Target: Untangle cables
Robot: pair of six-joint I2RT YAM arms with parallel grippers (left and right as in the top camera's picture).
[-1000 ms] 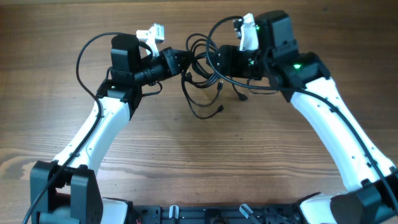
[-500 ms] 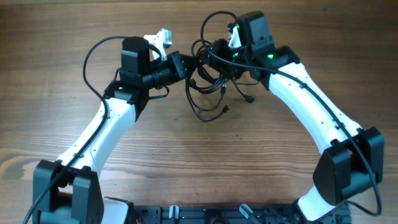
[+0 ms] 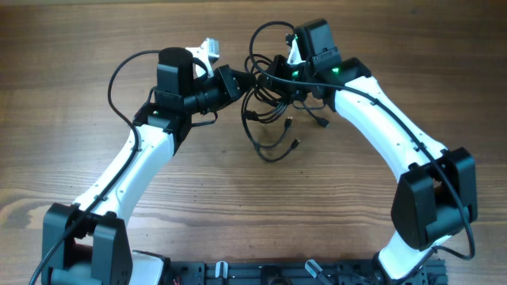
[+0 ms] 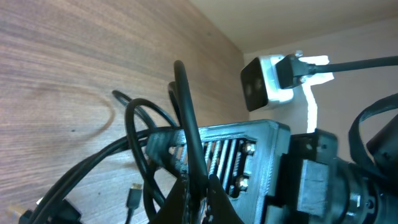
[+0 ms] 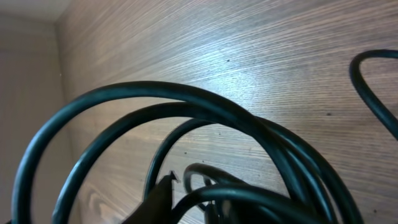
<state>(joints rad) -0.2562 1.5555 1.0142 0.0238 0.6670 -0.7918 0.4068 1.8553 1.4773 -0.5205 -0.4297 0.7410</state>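
No legible text or labels

So the overhead cam sits high up and looks straight down at the wooden table (image 3: 79, 119), far enough back to fit both arms, which come in from the bottom edge. The left wrist cam is way closer and rolled sideways, peeking past the left gripper (image 4: 196, 186) across the table toward the right arm's white camera mount (image 4: 277, 81). The right wrist cam is closest of all, nose right in the cables (image 5: 205, 118), with tabletop behind. All three share that cable tangle, top-middle in the overhead shot.
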